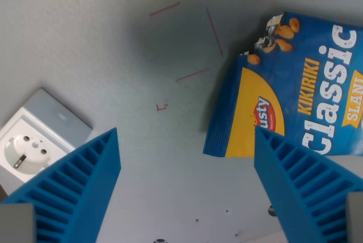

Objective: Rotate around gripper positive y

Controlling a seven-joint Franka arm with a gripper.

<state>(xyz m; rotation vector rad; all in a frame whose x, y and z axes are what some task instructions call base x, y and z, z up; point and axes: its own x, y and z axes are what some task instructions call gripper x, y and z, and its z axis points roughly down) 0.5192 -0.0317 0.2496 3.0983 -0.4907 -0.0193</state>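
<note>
Blue ribbed fingers [85, 186] of the gripper [187, 189] stand spread wide above the grey table [170, 55], gripping nothing, between a white socket [34, 141] and a blue peanut bag [289, 89].

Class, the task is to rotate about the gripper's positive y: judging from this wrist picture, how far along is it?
Done: one picture cannot show any turn. In hand: nothing; the gripper is open with its blue jaws apart over the bare table, between the white socket and the peanut bag. Left: the rotation, as far as can be seen.
</note>
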